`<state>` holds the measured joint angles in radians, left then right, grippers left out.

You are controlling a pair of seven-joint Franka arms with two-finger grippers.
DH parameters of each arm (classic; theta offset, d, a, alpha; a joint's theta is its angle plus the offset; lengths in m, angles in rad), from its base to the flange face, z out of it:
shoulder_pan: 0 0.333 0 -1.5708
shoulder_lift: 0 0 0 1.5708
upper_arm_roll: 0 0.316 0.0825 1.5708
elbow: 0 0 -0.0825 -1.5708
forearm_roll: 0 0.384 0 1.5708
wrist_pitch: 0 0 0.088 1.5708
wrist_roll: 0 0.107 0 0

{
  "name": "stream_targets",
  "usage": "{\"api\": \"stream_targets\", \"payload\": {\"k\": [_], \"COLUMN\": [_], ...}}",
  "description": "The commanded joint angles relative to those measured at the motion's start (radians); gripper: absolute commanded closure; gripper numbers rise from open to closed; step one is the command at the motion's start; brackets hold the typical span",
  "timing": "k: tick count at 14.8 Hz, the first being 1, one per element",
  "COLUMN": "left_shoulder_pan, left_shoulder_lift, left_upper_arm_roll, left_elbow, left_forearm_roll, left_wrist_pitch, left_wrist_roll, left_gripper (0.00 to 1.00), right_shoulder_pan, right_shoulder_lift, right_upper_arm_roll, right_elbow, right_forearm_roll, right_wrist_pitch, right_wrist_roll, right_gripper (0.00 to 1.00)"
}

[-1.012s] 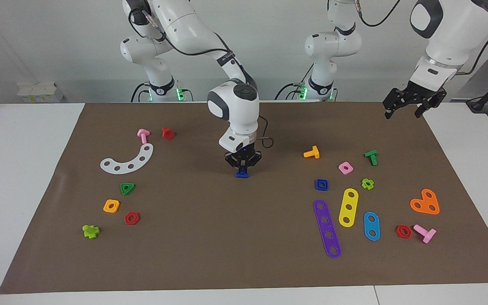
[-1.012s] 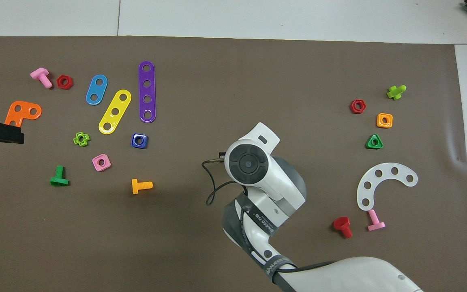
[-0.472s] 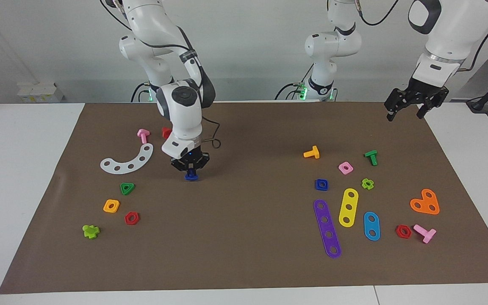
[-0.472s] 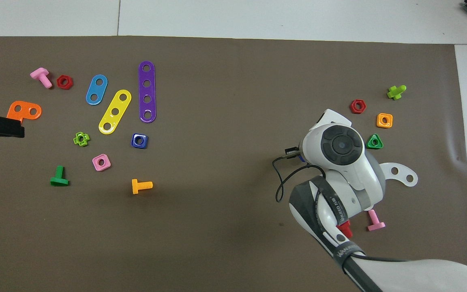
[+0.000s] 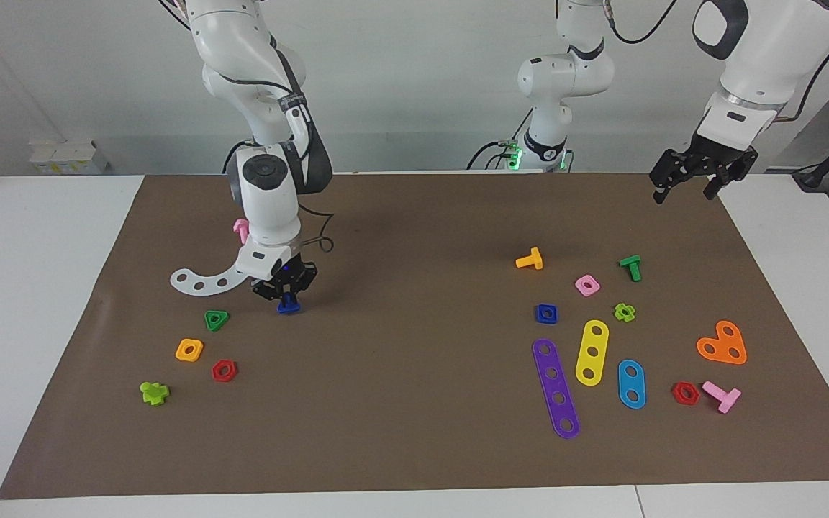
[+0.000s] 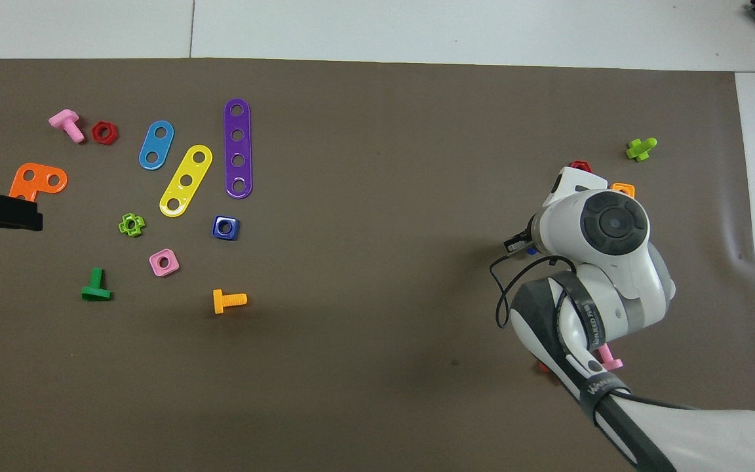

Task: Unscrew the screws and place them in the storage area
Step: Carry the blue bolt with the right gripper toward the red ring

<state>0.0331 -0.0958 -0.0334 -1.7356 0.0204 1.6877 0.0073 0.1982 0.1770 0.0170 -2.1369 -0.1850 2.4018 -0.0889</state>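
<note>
The right hand (image 5: 286,296) is clamped on the blue screw (image 5: 288,306), a small plastic bolt hanging head down from the fingers, its flat head just above the brown surface (image 5: 414,403). It hangs just beside the white strip (image 5: 206,280), toward the left arm's end from it, with the green triangular nut (image 5: 216,319) close by. In the overhead view the arm hides nearly all of the screw. The left hand (image 5: 699,173) waits, fingers apart, above the mat's left side, well apart from the strip.
</note>
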Motion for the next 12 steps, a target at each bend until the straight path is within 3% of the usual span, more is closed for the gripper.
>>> {"api": "stream_targets", "payload": {"k": [1, 3, 4, 5, 6, 8, 12], "left_shoulder_pan": [-0.005, -0.005, -0.005, -0.005, -0.004, -0.005, -0.005], "left_shoulder_lift": [-0.030, -0.031, -0.031, -0.031, -0.031, -0.031, -0.033], "left_upper_arm_roll": [0.001, 0.001, 0.001, 0.001, 0.001, 0.001, 0.001], "left_elbow": [-0.033, -0.042, -0.044, -0.044, -0.045, -0.045, -0.045], "left_forearm_roll": [0.007, 0.007, 0.006, 0.006, 0.006, 0.006, 0.006], "left_wrist_pitch": [-0.005, 0.003, 0.004, 0.007, 0.006, 0.007, 0.006], "left_wrist_roll": [-0.006, -0.006, -0.006, -0.007, -0.007, -0.009, -0.009], "left_gripper": [0.00, 0.00, 0.00, 0.00, 0.00, 0.00, 0.00], "right_shoulder_pan": [-0.059, -0.060, -0.063, -0.063, -0.062, -0.065, -0.066], "right_shoulder_lift": [-0.030, -0.031, -0.031, -0.033, -0.036, -0.072, -0.132], "right_upper_arm_roll": [0.015, 0.014, 0.014, 0.015, 0.014, 0.014, 0.004], "right_elbow": [-0.041, -0.055, -0.060, -0.058, -0.055, -0.046, 0.086], "right_forearm_roll": [-0.002, 0.002, 0.004, 0.006, 0.007, 0.018, 0.042], "right_wrist_pitch": [0.025, 0.040, 0.045, 0.043, 0.040, 0.016, -0.217], "right_wrist_roll": [-0.086, -0.084, -0.083, -0.077, -0.074, -0.040, 0.046], "right_gripper": [1.00, 1.00, 0.68, 0.15, 0.00, 0.00, 0.00]}}
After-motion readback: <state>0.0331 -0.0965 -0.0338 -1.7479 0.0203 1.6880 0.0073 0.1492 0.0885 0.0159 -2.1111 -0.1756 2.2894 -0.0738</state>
